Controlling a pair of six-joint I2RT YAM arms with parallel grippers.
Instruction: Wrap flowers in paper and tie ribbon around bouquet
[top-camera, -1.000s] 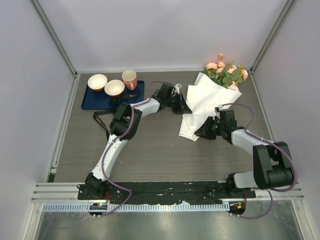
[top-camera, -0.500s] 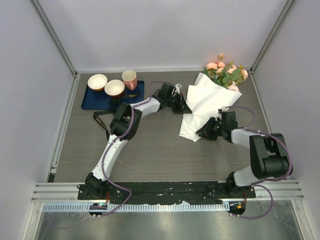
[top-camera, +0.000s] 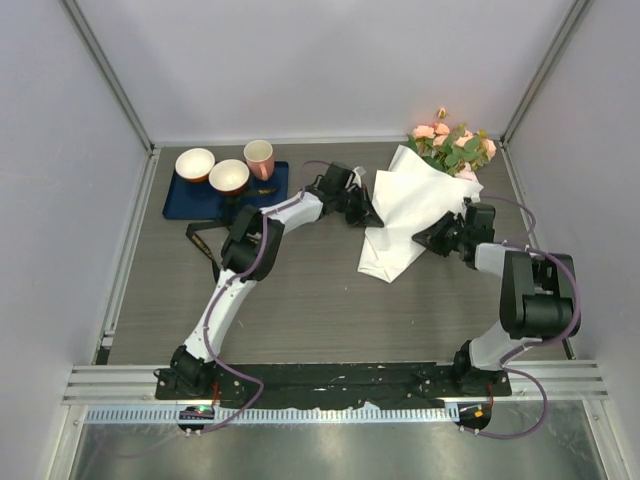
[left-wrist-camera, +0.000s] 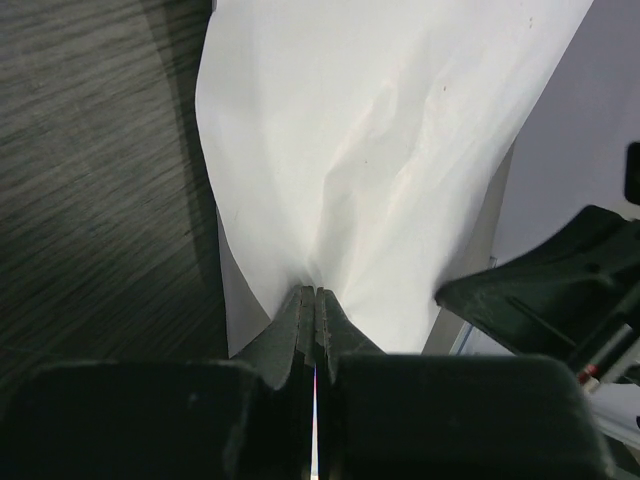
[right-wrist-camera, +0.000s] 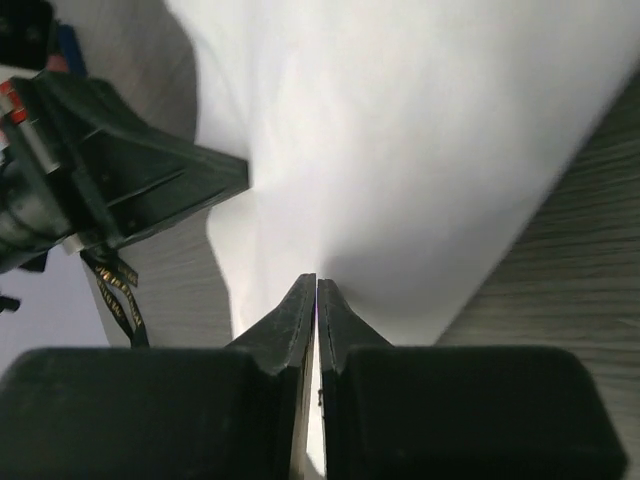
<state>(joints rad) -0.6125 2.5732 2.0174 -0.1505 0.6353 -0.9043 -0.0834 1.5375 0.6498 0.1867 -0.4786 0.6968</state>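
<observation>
Flowers (top-camera: 452, 143) at paper (top-camera: 405, 215) far end; ribbon (top-camera: 198, 240) left, before mat (top-camera: 178, 200).

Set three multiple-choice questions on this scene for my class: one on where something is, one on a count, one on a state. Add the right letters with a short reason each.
1. Where on the table are the flowers?
A. at the far right corner
B. at the near left corner
C. beside the arm bases

2. How many dishes stand on the blue mat?
A. one
B. three
C. six

3. What state is the left end effector in?
A. wide open above the table
B. shut on the edge of the paper
C. shut on nothing, lying flat on the table

Answers:
1 A, the top view shows the pink blooms at the far right corner.
2 B, three can be counted on the mat.
3 B, the left wrist view shows it closed with the white sheet pinched at its tip.
</observation>
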